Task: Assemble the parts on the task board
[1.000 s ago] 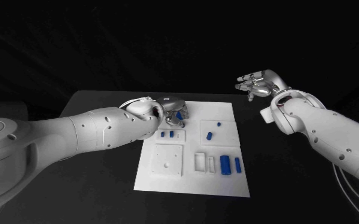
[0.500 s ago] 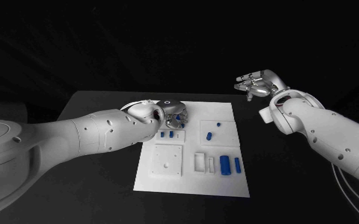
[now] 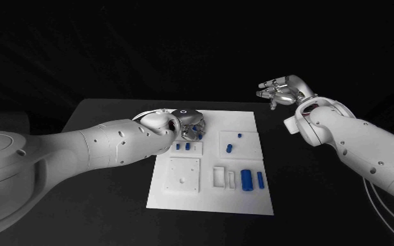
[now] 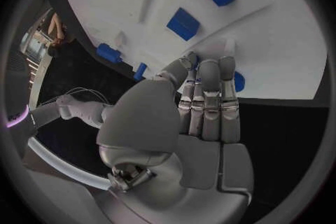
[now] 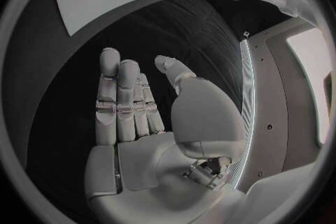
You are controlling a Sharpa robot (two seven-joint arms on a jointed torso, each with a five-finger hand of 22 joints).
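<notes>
Left hand (image 3: 188,122) low over the far left corner of the task board (image 3: 246,200), fingers (image 4: 210,102) straight and pressed side by side, tips down at a round blue part (image 4: 238,81) on the board's edge; cannot tell whether anything is pinched, that part mostly hidden behind the fingertips. Just past the fingertips in the left wrist view, two square blue blocks (image 4: 183,23) standing in a small raised plate on the board. In the head view, those same blocks (image 3: 184,147) side by side just near of the hand. Nearer still, a bare raised square plate (image 3: 183,174) on the board's left half. At the right, two small blue pieces (image 3: 233,143) on a raised square plate, one behind the other. Toward the near right, a blue cylinder (image 3: 247,179) and a slimmer blue bar (image 3: 261,180) lying parallel, beside white slots. Right hand (image 3: 279,91) well apart from the board, raised beyond its far right corner above the black table (image 3: 107,115), fingers (image 5: 119,102) extended and close together, thumb set aside, palm bare, holding nothing.
</notes>
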